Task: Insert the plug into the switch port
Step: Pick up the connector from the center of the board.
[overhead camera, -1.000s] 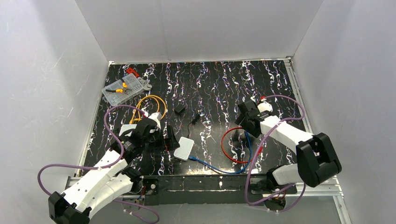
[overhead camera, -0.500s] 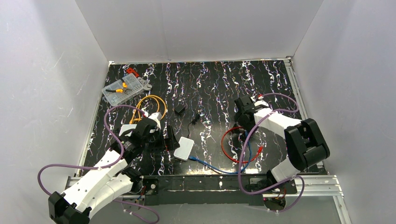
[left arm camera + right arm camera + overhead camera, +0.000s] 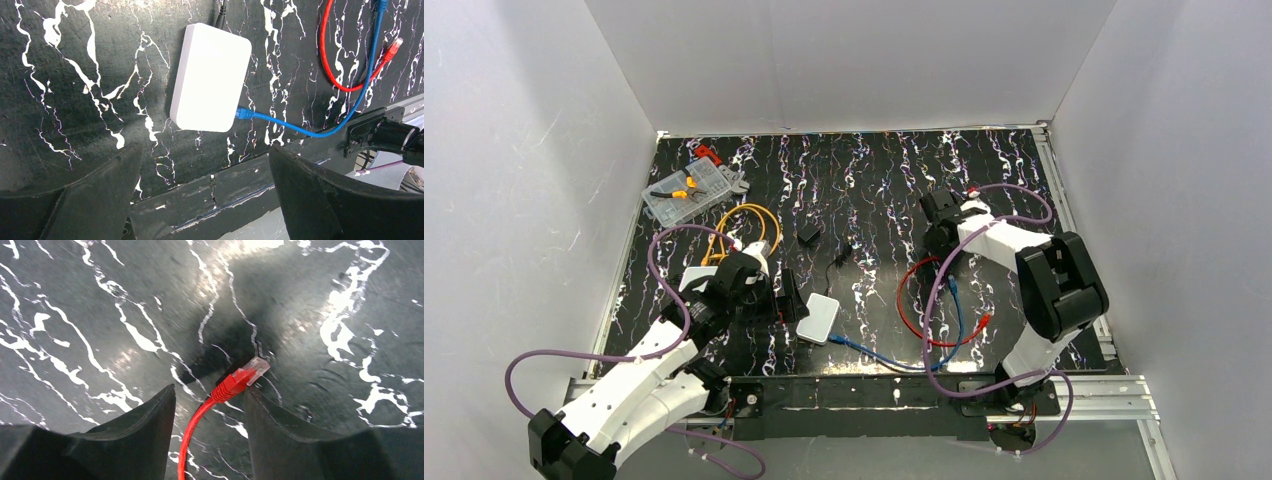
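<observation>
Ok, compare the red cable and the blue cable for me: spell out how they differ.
The blue cable has one plug meeting the edge of the white box, apparently plugged in. The red cable has its plug free, between the open jaws of the right gripper. The blue cable sweeps out in one open curve, while the red cable curls into a loop. Both are thin network-type cables.

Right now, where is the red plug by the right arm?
In the right wrist view, the red plug sits inside the open right gripper, over the table's right half.
</observation>
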{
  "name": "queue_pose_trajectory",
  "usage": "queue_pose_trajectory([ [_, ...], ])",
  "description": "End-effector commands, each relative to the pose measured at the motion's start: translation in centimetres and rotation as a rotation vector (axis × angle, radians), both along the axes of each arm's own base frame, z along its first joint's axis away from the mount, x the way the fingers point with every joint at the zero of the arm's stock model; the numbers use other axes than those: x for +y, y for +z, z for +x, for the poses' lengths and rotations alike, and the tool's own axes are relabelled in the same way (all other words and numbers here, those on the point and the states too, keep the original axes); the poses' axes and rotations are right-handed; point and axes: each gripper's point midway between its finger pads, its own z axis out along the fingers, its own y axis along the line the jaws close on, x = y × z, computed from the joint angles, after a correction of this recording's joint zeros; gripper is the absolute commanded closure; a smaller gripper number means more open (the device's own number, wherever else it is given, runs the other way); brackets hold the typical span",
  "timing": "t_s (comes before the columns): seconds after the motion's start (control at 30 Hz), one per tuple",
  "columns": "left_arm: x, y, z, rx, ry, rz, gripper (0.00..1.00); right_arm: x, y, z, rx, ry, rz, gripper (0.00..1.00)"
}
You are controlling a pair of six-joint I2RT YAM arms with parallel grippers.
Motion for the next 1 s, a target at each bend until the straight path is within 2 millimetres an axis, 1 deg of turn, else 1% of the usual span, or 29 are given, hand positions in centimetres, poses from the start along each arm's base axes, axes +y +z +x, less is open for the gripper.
queue_pose_trajectory([
  [0.0,0.1,0.0,0.0,-0.006,-0.008,0.01,0.02,0.8,0.0,2.2,-0.032,0.011,0.007,0.44],
  [0.1,0.1,0.0,0.0,-0.008,-0.009,0.01,0.02,1.2,-0.3,2.9,-0.026,0.025,0.002,0.47],
  [0.23,0.2,-0.1,0.0,-0.006,-0.007,0.013,0.02,1.8,-0.7,3.7,-0.014,0.042,-0.001,0.57],
  [0.43,0.1,0.0,0.1,-0.008,-0.006,0.012,0.02,2.3,-1.3,4.6,0.006,0.07,-0.019,0.66],
  [0.53,0.1,-0.1,0.1,-0.005,-0.007,0.014,0.02,2.7,-1.5,5.0,0.012,0.089,-0.024,0.76],
  [0.63,0.2,-0.1,0.0,-0.005,-0.007,0.014,0.02,3.4,-1.6,5.3,0.013,0.115,-0.034,0.8],
  [0.67,0.2,-0.1,0.0,-0.005,-0.007,0.014,0.02,3.6,-1.5,5.4,0.01,0.123,-0.038,0.83],
  [0.7,0.2,-0.1,0.0,-0.005,-0.007,0.015,0.02,3.8,-1.5,5.5,0.01,0.128,-0.044,0.89],
  [0.73,0.2,-0.1,0.0,-0.005,-0.006,0.015,0.02,3.8,-1.5,5.5,0.011,0.128,-0.046,0.98],
  [0.87,0.2,-0.1,0.0,-0.004,-0.007,0.015,0.02,4.2,-0.8,5.7,-0.01,0.138,-0.038,0.99],
  [0.97,0.1,0.0,0.0,-0.005,-0.008,0.011,0.02,4.7,0.4,5.8,-0.043,0.149,-0.013,0.99],
])
